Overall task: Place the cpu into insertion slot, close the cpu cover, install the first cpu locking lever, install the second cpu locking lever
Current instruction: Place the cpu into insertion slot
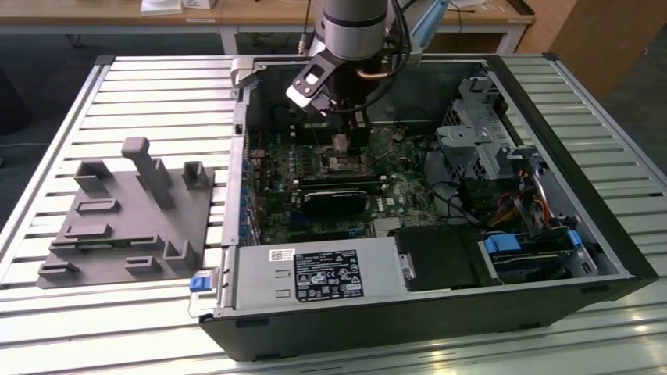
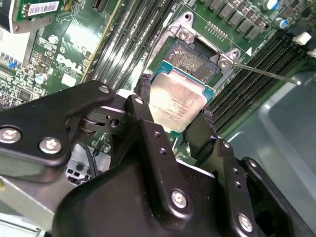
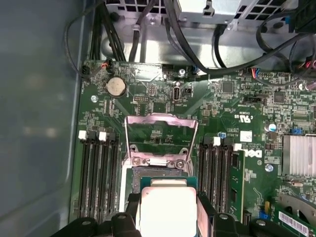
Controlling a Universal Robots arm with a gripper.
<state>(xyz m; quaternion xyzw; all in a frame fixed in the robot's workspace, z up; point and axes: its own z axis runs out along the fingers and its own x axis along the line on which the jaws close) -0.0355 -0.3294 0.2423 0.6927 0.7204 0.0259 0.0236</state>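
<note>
Your arm [image 1: 354, 31] reaches from the upper centre of the exterior view into the open computer case [image 1: 396, 332], which lies on the slatted desk [image 1: 136, 86]. A grey moulded fixture [image 1: 125, 223] sits on the desk at the exterior view's left, well apart from the work. Inside the case the jaws are pinching the cpu [image 2: 180, 98] by two opposite edges, its silvery-grey top facing up and one black finger [image 2: 203, 131] pressed to each side, as both wrist views show you. The cpu hangs just over the insertion slot [image 2: 193, 55], covering part of the dark socket while the rest lies bare. You cannot tell whether the chip touches the socket. The cpu cover [image 3: 160, 118] stands swung open at the slot's far edge, with the green motherboard [image 3: 222, 113] showing through its window. In the second wrist view a thin locking lever [image 2: 266, 73] juts free beside the slot, unlatched, crossing above the black memory slots [image 2: 247, 94].
</note>
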